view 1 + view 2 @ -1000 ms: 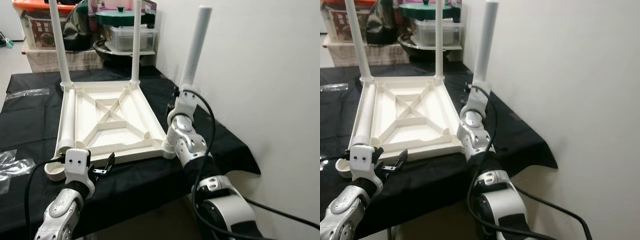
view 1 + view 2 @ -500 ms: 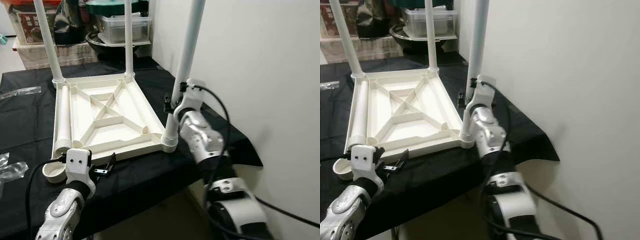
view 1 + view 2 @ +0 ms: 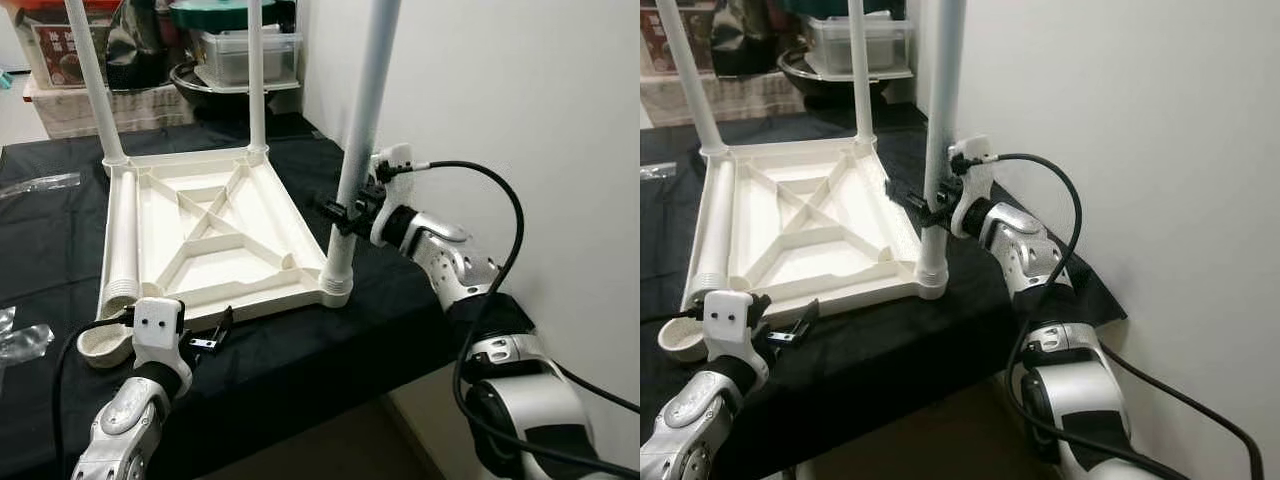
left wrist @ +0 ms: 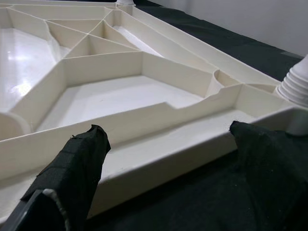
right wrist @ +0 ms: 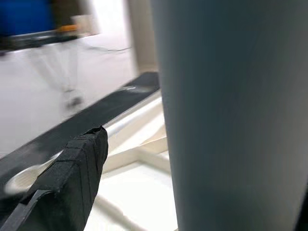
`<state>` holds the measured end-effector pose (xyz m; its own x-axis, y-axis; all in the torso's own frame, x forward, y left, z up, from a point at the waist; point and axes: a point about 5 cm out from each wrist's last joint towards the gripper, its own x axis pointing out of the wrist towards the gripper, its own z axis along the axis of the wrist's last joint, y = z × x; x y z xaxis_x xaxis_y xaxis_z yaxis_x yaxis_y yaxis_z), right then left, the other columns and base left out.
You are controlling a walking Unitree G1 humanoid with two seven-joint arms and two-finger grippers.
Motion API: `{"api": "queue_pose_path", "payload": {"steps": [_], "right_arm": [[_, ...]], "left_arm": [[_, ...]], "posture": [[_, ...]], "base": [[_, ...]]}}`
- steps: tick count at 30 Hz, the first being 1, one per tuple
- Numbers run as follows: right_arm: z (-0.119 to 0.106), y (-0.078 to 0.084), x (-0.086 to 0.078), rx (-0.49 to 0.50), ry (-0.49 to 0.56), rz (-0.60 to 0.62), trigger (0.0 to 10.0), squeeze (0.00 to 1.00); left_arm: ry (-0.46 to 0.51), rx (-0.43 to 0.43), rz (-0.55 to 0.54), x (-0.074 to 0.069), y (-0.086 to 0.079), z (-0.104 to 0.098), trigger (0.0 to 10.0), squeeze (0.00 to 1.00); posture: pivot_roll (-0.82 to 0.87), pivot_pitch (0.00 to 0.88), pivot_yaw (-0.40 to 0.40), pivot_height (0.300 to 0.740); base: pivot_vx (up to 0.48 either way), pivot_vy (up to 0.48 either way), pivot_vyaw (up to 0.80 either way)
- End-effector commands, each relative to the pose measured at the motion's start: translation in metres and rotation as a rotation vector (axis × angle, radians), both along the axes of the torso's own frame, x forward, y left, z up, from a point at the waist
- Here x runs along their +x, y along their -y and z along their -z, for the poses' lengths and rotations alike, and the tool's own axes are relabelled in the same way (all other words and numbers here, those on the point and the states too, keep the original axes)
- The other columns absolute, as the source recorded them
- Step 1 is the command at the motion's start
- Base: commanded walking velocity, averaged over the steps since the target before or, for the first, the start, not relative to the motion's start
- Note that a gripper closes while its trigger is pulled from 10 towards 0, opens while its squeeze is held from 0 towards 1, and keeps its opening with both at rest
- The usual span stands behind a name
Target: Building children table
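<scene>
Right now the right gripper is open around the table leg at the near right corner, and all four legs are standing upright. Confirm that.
Not all four. The right gripper is open around the near right leg, but the left eye view shows three legs upright; the fourth leg lies flat along the upturned tabletop's left edge.

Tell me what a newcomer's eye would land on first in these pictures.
First, the upside-down white tabletop on the black cloth, with three white legs standing up from its corners. Next, the right pincer open around the near right leg by the wall. A fourth leg lies flat along the tabletop's left edge, and the left pincer hovers open at the near edge.
</scene>
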<state>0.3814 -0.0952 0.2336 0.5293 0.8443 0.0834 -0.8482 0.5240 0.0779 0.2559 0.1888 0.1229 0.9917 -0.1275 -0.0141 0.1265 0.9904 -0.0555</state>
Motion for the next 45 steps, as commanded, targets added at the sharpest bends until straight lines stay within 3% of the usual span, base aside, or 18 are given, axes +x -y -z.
{"api": "queue_pose_path", "payload": {"steps": [1, 4, 5, 6, 7, 12, 13, 15, 16, 26, 28, 30, 33, 38, 39, 41, 42, 45], "right_arm": [[0.012, -0.011, -0.007, -0.023, -0.013, -0.135, 10.0, 0.00], [0.016, -0.014, -0.011, -0.027, -0.012, -0.214, 9.3, 0.00], [0.017, -0.016, -0.014, -0.028, -0.003, -0.267, 6.5, 0.00], [0.017, -0.016, -0.014, -0.028, -0.003, -0.267, 6.5, 0.00], [0.019, -0.018, -0.016, -0.033, 0.006, -0.302, 5.0, 0.00], [0.023, -0.021, -0.018, -0.054, 0.022, -0.333, 4.0, 0.00], [0.024, -0.021, -0.016, -0.057, 0.023, -0.309, 1.8, 0.00], [0.024, -0.021, -0.014, -0.058, 0.024, -0.295, 1.8, 0.00], [0.025, -0.019, -0.011, -0.057, 0.015, -0.253, 0.0, 0.00], [0.037, -0.001, 0.012, -0.149, -0.043, 0.231, 0.0, 0.00], [0.056, 0.014, 0.017, -0.209, -0.110, 0.689, 0.0, 0.00], [0.056, 0.014, 0.017, -0.209, -0.110, 0.689, 0.0, 0.00], [0.079, 0.009, 0.003, -0.122, -0.247, 1.026, 0.0, 0.00], [0.078, -0.026, -0.006, -0.080, -0.299, 0.950, 0.0, 0.00], [0.072, -0.036, -0.006, -0.073, -0.274, 0.876, 10.0, 0.00], [0.072, -0.036, -0.006, -0.073, -0.274, 0.876, 10.0, 0.00], [0.064, -0.038, -0.006, -0.055, -0.238, 0.834, 10.0, 0.90], [0.055, -0.034, -0.003, -0.031, -0.200, 0.804, 10.0, 1.00]], "left_arm": [[-0.001, 0.007, 0.006, 0.000, -0.001, 0.001, 10.0, 0.00], [-0.001, 0.008, 0.006, 0.000, 0.000, 0.001, 10.0, 0.00], [0.000, 0.008, 0.006, 0.000, 0.000, 0.001, 10.0, 0.00], [0.000, 0.008, 0.006, 0.000, 0.000, 0.001, 10.0, 0.00], [0.001, 0.008, 0.006, 0.000, 0.000, 0.001, 10.0, 0.00], [0.002, 0.008, 0.006, -0.001, 0.000, 0.001, 10.0, 0.00], [0.003, 0.009, 0.006, -0.001, 0.000, 0.001, 10.0, 0.00], [0.003, 0.009, 0.007, -0.001, -0.001, 0.001, 10.0, 0.00], [0.003, 0.009, 0.007, -0.001, -0.001, 0.001, 10.0, 0.00], [0.001, 0.011, 0.014, -0.001, 0.000, 0.001, 10.0, 0.00], [-0.002, 0.011, 0.011, -0.002, 0.000, 0.002, 10.0, 0.00], [-0.002, 0.011, 0.011, -0.002, 0.000, 0.002, 10.0, 0.00], [-0.005, 0.010, 0.009, -0.002, 0.001, 0.003, 10.0, 0.00], [-0.007, 0.012, 0.007, -0.002, -0.001, 0.002, 10.0, 0.00], [-0.007, 0.013, 0.006, -0.001, -0.001, 0.002, 10.0, 0.00], [-0.007, 0.013, 0.006, -0.001, -0.001, 0.002, 10.0, 0.00], [-0.005, 0.014, 0.005, -0.001, -0.002, 0.002, 10.0, 0.00], [-0.003, 0.013, 0.005, 0.000, -0.002, 0.002, 10.0, 0.00]], "posture": [[0.09, 0.000, -0.127, 0.740], [0.10, 0.000, -0.130, 0.740], [0.10, 0.000, -0.134, 0.740], [0.10, 0.000, -0.134, 0.740], [0.10, 0.000, -0.134, 0.740], [0.10, 0.000, -0.134, 0.740], [0.10, 0.000, -0.134, 0.740], [0.10, 0.000, -0.131, 0.740], [0.10, 0.000, -0.131, 0.740], [0.09, 0.000, -0.125, 0.740], [0.09, 0.000, -0.125, 0.740], [0.09, 0.000, -0.125, 0.740], [0.09, 0.000, -0.122, 0.740], [0.09, 0.000, -0.116, 0.740], [0.09, 0.000, -0.119, 0.740], [0.09, 0.000, -0.119, 0.740], [0.08, 0.000, -0.120, 0.740], [0.08, 0.000, -0.122, 0.740]], "base": [[0.000, 0.000, 0.00], [0.000, 0.000, 0.00], [0.000, 0.000, 0.00], [0.000, 0.000, 0.00], [0.000, 0.000, 0.00], [0.000, 0.000, 0.00], [0.000, 0.000, 0.00], [0.000, 0.000, 0.00], [0.000, 0.000, 0.00], [0.000, 0.000, 0.00], [0.000, 0.000, 0.00], [0.000, 0.000, 0.00], [0.000, 0.000, 0.00], [0.000, 0.000, 0.00], [0.000, 0.000, 0.00], [0.000, 0.000, 0.00], [0.000, 0.000, 0.00], [0.000, 0.000, 0.00]]}}
